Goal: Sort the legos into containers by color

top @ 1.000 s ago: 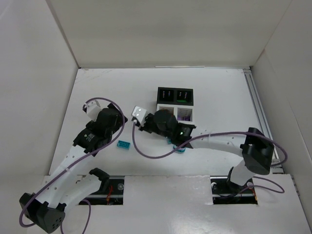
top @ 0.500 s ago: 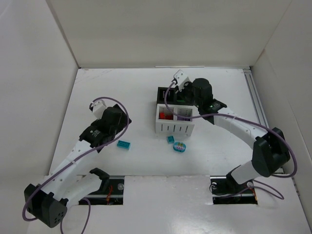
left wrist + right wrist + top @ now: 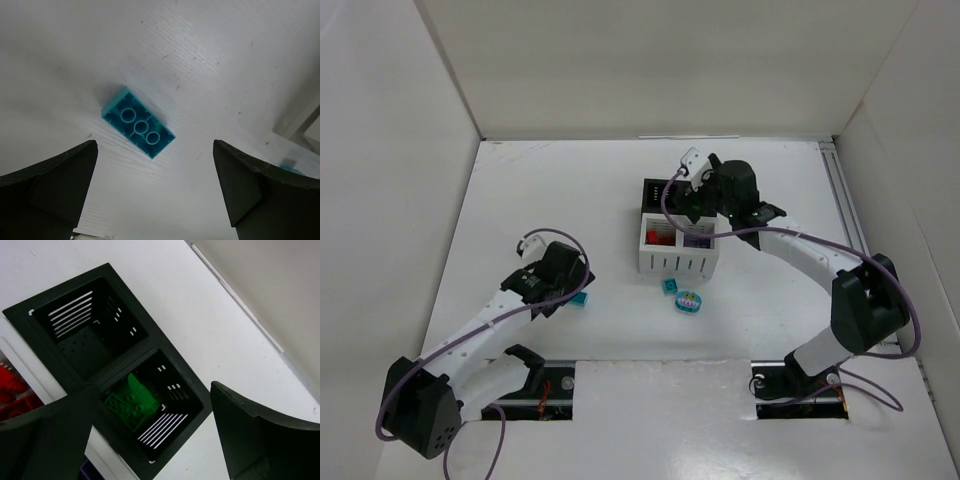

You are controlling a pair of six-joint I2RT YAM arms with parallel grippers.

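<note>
My left jaws are spread wide and hold nothing. They hang low over the table (image 3: 540,190). A teal brick (image 3: 138,122) lies flat on the table in the gap between the two tips and a little ahead of them, touching neither. It lies askew to the jaws, hollow side up, with three round tubes showing.

My right jaws are also wide apart and empty, held above the two black bins at the far side of the block of four. From the right wrist, the green bin (image 3: 165,427) sits in the gap between the tips, with green bricks (image 3: 131,401) lying on its floor. The empty black bin (image 3: 70,315) touches it on one side.

In front of the black pair stand two white slotted bins, side by side and touching. The left white bin (image 3: 660,264) holds red bricks (image 3: 660,236). The right white bin (image 3: 698,264) has something purple inside, too small to make out.

On the table just in front of the white bins lie a small teal brick (image 3: 670,286) and, just beside it, an oval piece (image 3: 689,301), teal with a lighter top. Both are well apart from my left jaws.
</note>
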